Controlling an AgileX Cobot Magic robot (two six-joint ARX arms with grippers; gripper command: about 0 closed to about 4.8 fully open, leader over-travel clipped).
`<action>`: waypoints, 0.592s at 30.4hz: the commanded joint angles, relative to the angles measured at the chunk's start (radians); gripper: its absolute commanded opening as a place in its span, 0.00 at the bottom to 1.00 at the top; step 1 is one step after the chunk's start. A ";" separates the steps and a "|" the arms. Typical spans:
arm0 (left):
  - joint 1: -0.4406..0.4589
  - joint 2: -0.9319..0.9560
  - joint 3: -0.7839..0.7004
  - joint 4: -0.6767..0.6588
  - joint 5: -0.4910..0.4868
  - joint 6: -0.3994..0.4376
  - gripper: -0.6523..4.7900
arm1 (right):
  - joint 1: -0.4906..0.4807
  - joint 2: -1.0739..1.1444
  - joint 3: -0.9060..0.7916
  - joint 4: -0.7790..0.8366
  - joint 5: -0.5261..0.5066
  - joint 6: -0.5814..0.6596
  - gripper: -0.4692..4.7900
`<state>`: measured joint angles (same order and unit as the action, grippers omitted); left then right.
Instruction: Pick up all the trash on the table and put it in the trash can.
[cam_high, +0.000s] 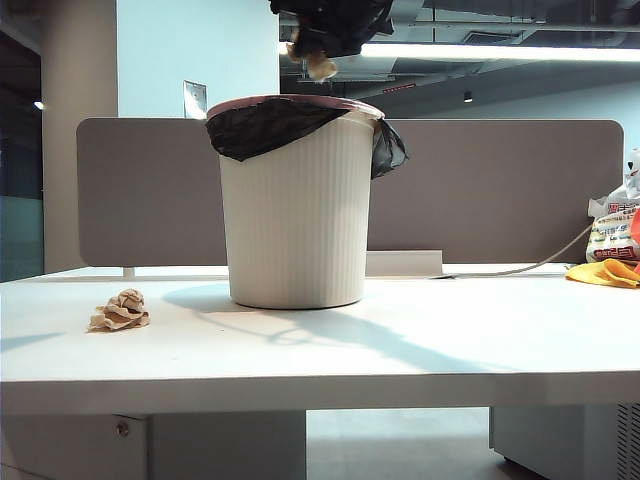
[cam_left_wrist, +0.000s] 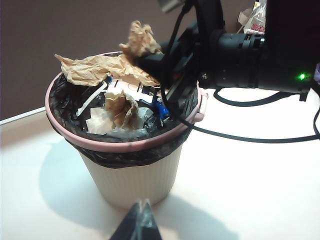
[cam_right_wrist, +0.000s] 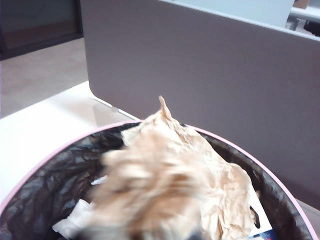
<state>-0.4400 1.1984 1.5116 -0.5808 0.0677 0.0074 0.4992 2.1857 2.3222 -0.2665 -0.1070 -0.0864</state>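
From the exterior view, the trash can (cam_high: 297, 205) stands upright in the middle of the white desk (cam_high: 400, 345), its black bag liner (cam_high: 265, 125) draped over the pink rim. The right hand (cam_high: 318, 62) hangs above the can's mouth at the top of the picture, a wad of brown paper (cam_high: 321, 66) at its tip; whether the fingers grip it or have let go I cannot tell. Another crumpled paper wad (cam_high: 120, 311) lies on the desk, well apart to the left of the can. A yellow cloth (cam_high: 605, 272) and a printed plastic bag (cam_high: 612, 228) sit at the far right edge. In the left wrist view, the left hand (cam_left_wrist: 139, 220) is higher than the can's rim, its dark fingers drawn together and holding nothing. The right hand (cam_left_wrist: 150, 62) reaches over the rim with the paper wad (cam_left_wrist: 141, 40) on top of it. In the right wrist view, the blurred paper wad (cam_right_wrist: 150, 190) fills the foreground just above the can's rim (cam_right_wrist: 45, 160).
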 joint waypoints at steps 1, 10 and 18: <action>0.002 -0.004 0.006 0.013 0.000 0.005 0.11 | 0.002 -0.008 0.005 0.003 -0.002 0.003 0.95; 0.002 -0.011 0.006 -0.006 0.000 0.004 0.11 | 0.005 -0.026 0.005 -0.071 0.012 0.003 0.95; 0.002 -0.103 0.006 -0.051 -0.049 0.005 0.11 | 0.051 -0.151 0.005 -0.176 -0.070 0.010 0.07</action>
<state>-0.4400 1.1137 1.5124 -0.6197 0.0303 0.0078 0.5331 2.0632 2.3207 -0.4362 -0.1467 -0.0895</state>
